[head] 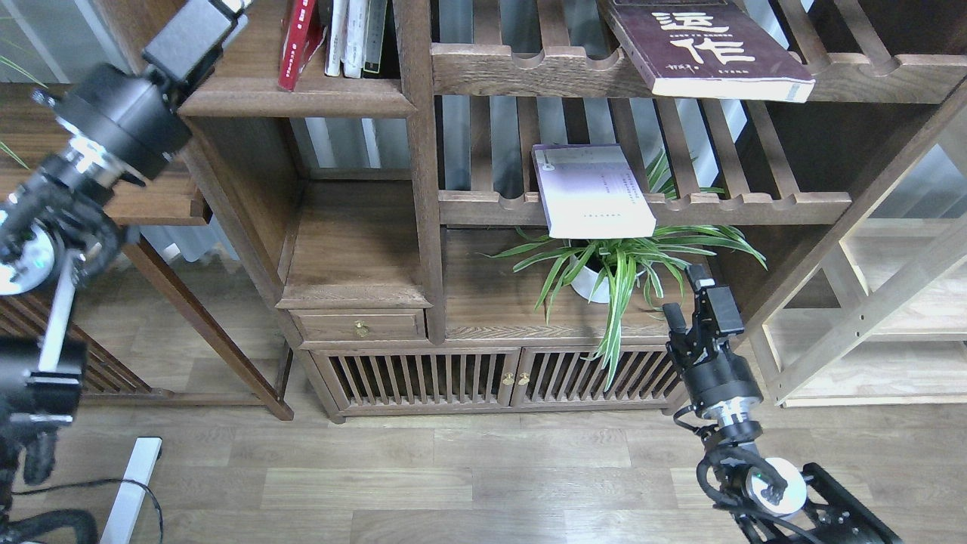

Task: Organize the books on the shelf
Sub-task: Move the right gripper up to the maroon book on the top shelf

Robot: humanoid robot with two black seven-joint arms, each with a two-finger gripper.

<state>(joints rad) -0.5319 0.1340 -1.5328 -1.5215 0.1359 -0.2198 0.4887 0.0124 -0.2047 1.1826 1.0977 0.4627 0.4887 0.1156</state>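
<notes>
A red book [298,41] leans upright on the solid dark-brown shelf [295,97] at the top left. A dark maroon book [702,45] with white characters lies flat on the upper slatted rack and overhangs its front rail. The pale lavender book [593,189] lies flat on the lower slatted rack, also overhanging. My left gripper [227,7] is raised at the shelf's left end; its fingers run off the top edge, so their state is hidden. Low on the right, my right gripper [686,296] points up in front of the cabinet, fingers apart and empty.
Several pale books [351,38] stand right of the red one. A potted spider plant [612,264] spreads under the lavender book, its leaves close to my right gripper. A side table [98,189] stands on the left and a light wooden rack [869,317] on the right.
</notes>
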